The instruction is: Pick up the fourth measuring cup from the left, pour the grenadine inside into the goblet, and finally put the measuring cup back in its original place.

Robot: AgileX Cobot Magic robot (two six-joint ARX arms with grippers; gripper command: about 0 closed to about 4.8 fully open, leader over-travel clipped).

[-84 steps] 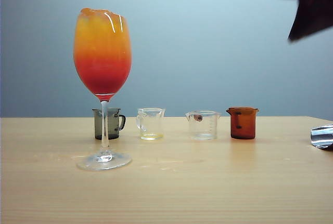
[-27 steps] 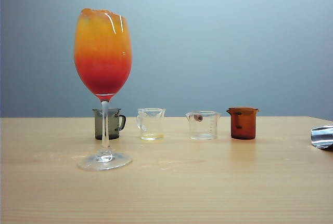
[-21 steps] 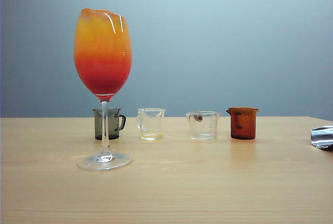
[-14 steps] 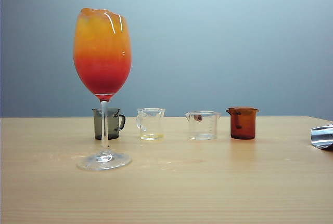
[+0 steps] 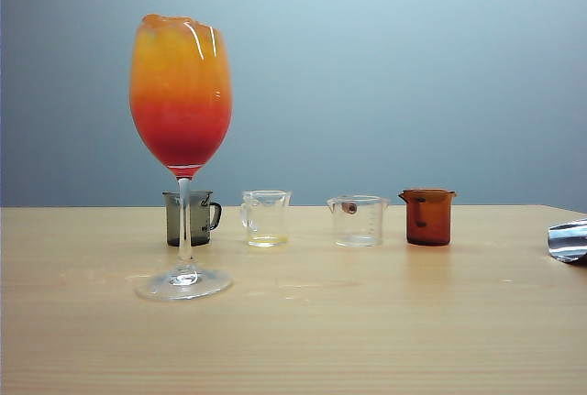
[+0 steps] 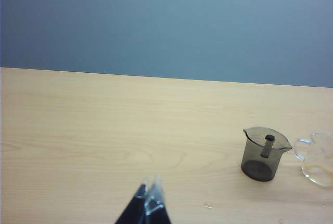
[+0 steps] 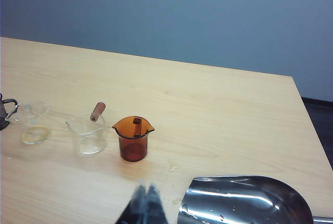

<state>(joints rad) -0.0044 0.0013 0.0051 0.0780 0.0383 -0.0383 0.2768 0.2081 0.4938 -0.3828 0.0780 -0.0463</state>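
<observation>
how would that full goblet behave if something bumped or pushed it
The goblet is probably top-heavy: its bowl is filled to the brim above a thin stem and small round foot, so a push high up may well tip it. Even a gentle nudge would likely spill the drink. It looks like thin glass, so probably fragile. Both grippers, left and right, sit shut, away from it.
</observation>
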